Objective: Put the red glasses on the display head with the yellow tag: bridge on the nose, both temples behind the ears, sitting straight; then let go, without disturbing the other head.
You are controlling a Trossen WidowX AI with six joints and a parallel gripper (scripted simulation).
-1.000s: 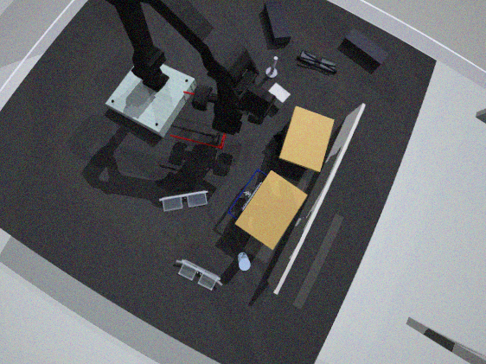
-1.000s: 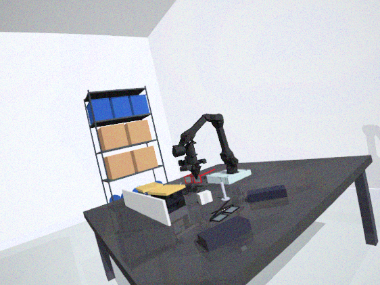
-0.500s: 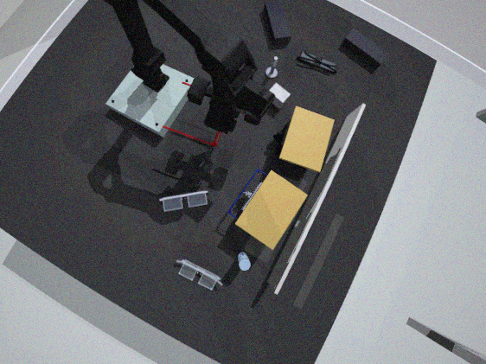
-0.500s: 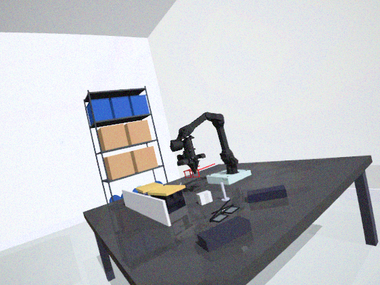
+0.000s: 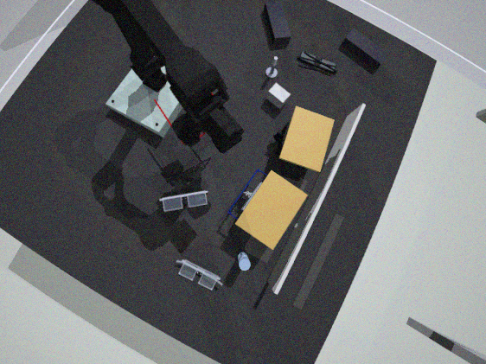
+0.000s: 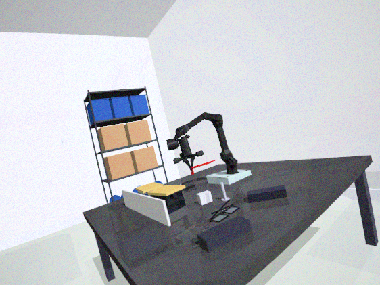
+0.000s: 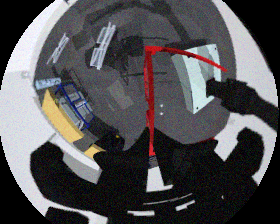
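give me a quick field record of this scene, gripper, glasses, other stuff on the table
gripper: shut on the red glasses, lifted above the table
red glasses: hanging from the fingers, one temple sticking out sideways
other glasses: two pale pairs and one dark pair lying on the table
display heads: under two yellow-topped covers, tags not readable
white panel: upright beside the covers
placement: not yet done

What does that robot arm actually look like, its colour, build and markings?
The arm is matte black throughout, built of slim tubular links joined by chunky rounded joints. It rises from a pale mint-grey square base plate. The gripper ends in two thin black fingers. A tiny red mark shows near the wrist; no loose cables visible.
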